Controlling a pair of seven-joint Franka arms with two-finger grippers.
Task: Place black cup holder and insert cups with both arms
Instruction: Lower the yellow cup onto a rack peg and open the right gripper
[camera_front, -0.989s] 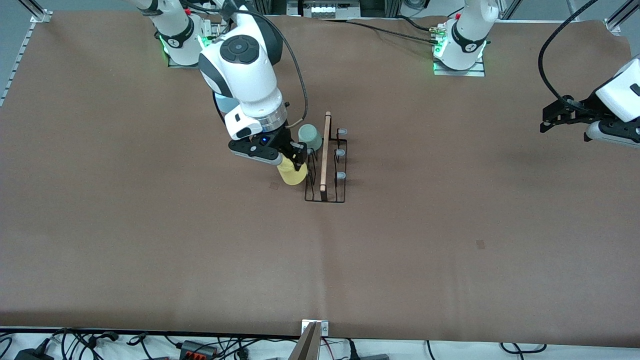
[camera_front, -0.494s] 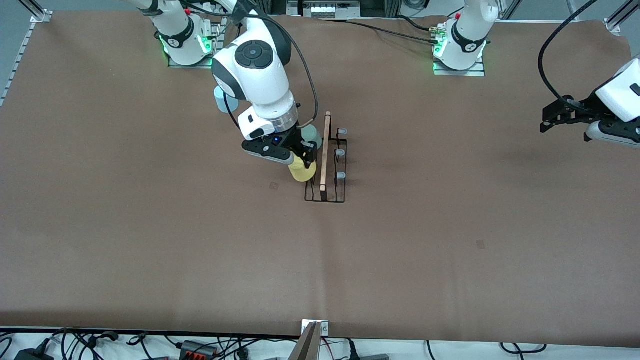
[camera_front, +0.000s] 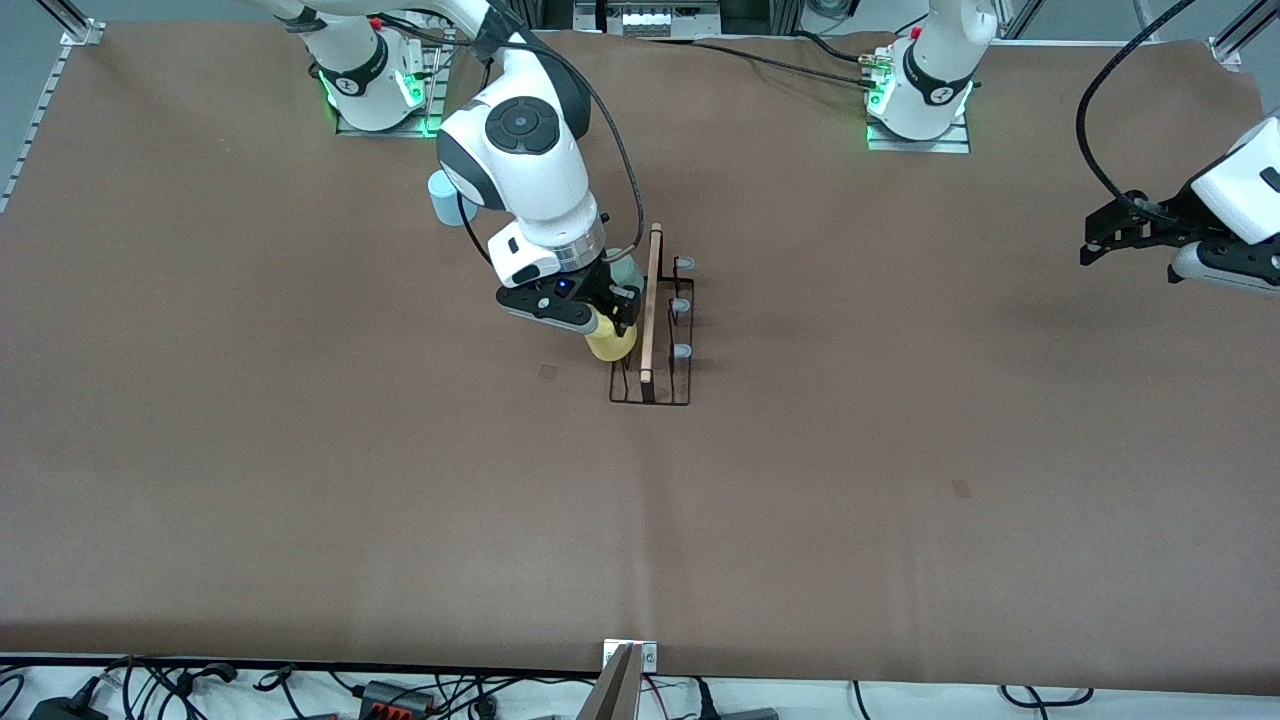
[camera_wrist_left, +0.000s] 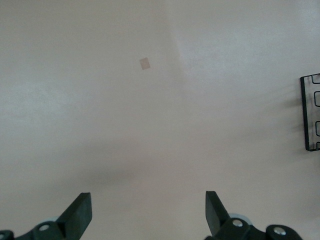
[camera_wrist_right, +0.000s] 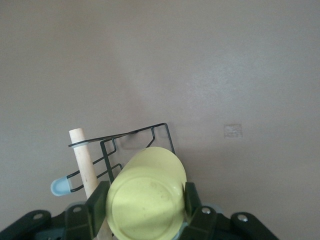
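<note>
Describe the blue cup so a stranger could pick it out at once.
Start at the black rack with the wooden rod, mid-table. Go from it toward the right arm's base: the blue cup stands on the table, farther from the front camera than the rack and crossed by the right arm's cable. It alone is off the rack; the green cup sits on it, and the right gripper holds the yellow cup.
</note>
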